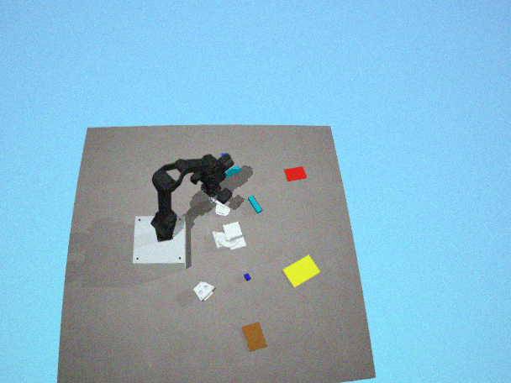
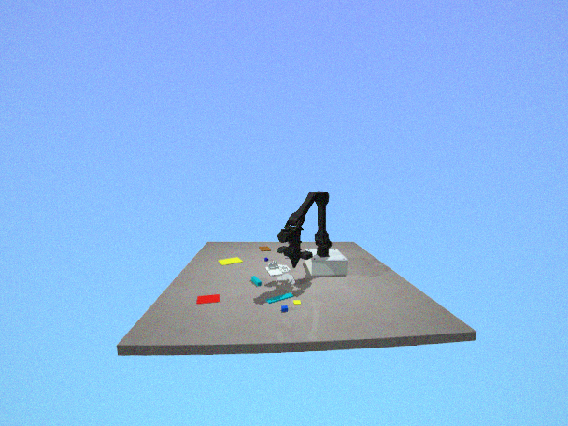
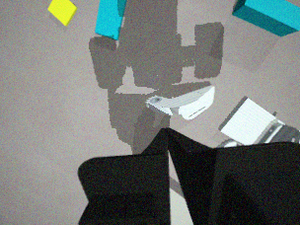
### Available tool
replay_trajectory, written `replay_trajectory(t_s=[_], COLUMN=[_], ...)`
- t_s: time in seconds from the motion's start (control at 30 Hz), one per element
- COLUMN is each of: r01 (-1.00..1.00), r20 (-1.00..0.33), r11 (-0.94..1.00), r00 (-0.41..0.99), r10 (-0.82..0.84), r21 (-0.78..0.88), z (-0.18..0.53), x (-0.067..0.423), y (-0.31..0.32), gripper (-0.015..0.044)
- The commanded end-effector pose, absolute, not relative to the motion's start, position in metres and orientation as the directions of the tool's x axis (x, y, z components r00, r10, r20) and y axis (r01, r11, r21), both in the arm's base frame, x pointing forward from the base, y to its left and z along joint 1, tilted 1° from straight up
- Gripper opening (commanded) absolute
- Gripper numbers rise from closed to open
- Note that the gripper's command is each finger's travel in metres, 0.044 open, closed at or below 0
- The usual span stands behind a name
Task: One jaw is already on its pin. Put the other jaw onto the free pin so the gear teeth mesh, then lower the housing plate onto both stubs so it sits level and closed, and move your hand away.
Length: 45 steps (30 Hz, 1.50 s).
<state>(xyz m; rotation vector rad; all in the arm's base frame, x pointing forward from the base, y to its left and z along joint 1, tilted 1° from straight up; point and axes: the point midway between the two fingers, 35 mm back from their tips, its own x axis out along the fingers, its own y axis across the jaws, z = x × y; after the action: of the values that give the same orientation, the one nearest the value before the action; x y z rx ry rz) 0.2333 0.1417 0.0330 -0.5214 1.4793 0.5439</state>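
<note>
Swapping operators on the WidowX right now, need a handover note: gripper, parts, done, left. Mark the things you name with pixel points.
Gripper (image 2: 294, 265) (image 3: 165, 132): shut, nothing held, above the table beside the loose jaw.
Loose white jaw (image 1: 222, 208) (image 3: 199, 105): lying on the table, off its pin.
White base assembly (image 1: 234, 229) (image 3: 249, 119): further along, past the loose jaw from the gripper.
Housing plate, by its two holes (image 1: 204, 291): apparently the white piece off by itself, not fitted.
Done: first jaw on its pin per the task; mesh too small to check.
Left: seat loose jaw, mesh teeth, lower plate level, withdraw.
</note>
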Motion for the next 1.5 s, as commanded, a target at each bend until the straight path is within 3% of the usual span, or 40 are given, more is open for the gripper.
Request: replay_trajectory(t_s=[0.0,0.77,1.47], r01=[-0.688,-0.947,-0.993], r20=[-1.0,-1.0,-1.0], r11=[0.726,0.322,-0.115], r00=[0.015,0.015,0.014], r10=[0.02,0.02,0.019], r21=[0.004,-0.008,-0.016], z=[0.0316,0.0314,0.0311], x=[0.2315,0.228,0.2247], y=[0.1402,0.1356,0.1315], gripper=[0.0,0.0,0.0])
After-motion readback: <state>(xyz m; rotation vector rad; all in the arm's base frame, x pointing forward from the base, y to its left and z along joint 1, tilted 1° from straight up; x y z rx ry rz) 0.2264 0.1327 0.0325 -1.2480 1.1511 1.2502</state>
